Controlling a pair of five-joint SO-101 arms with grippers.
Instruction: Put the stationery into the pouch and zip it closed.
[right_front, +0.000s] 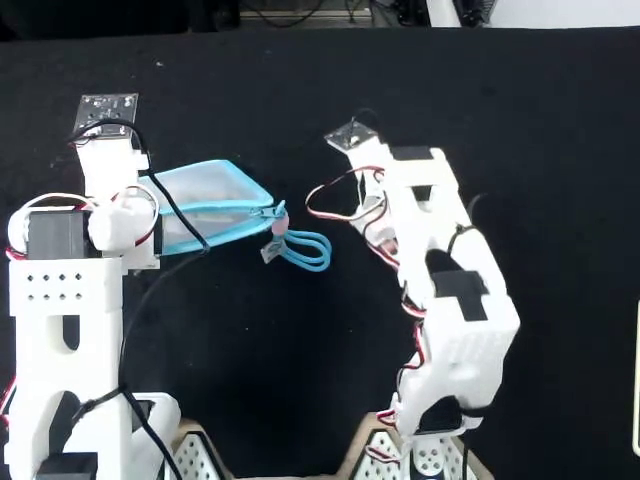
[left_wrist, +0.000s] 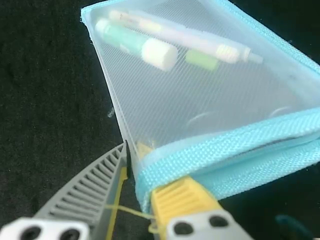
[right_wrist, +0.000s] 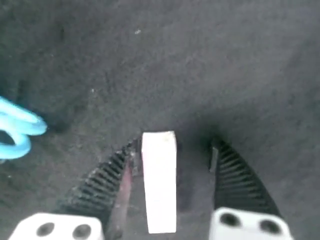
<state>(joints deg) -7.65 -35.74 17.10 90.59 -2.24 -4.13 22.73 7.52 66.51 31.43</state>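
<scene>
While the left pincer (left_wrist: 134, 155) pinches the pouch (left_wrist: 200, 100) corner, the right pincer (right_wrist: 176, 150) gapes around an eraser (right_wrist: 159, 180).

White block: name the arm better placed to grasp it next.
Right. The white block lies between the open fingers of the right end effector, while the left end effector is shut on the pouch corner.

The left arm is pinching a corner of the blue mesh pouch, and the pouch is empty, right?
Not empty. The left gripper does pinch a corner of the blue mesh pouch, but the left wrist view shows stationery inside through the mesh: a green stick with a white cap and a long white pen.
</scene>
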